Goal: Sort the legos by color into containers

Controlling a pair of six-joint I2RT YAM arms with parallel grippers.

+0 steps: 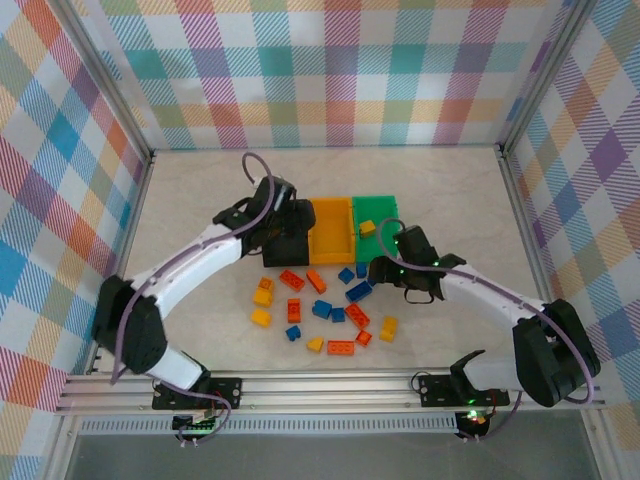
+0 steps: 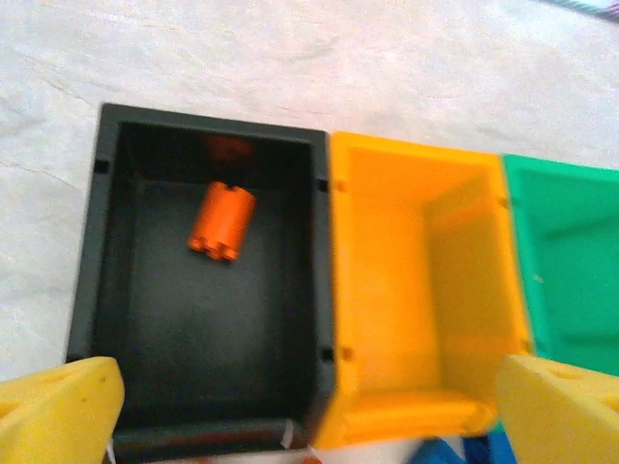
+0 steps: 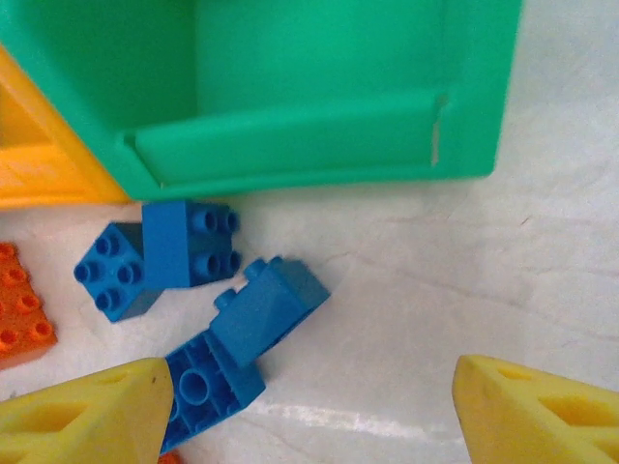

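In the left wrist view my left gripper (image 2: 309, 416) hangs open above the black bin (image 2: 106, 290), which holds one orange-red lego (image 2: 221, 221). Beside it stand the yellow-orange bin (image 2: 416, 290) and the green bin (image 2: 571, 261). From the top camera the left gripper (image 1: 288, 232) covers most of the black bin (image 1: 292, 252). My right gripper (image 3: 309, 411) is open over bare table just in front of the green bin (image 3: 319, 87). Blue legos (image 3: 271, 309) lie by its left finger (image 3: 87, 416). A yellow lego (image 1: 367, 228) lies in the green bin (image 1: 378, 207).
Several loose legos in orange-red (image 1: 340, 347), blue (image 1: 322, 309) and yellow (image 1: 260, 318) lie scattered in front of the bins, between the two arms. The yellow-orange bin (image 1: 333, 230) stands between the other two. Checked walls close in the table on three sides.
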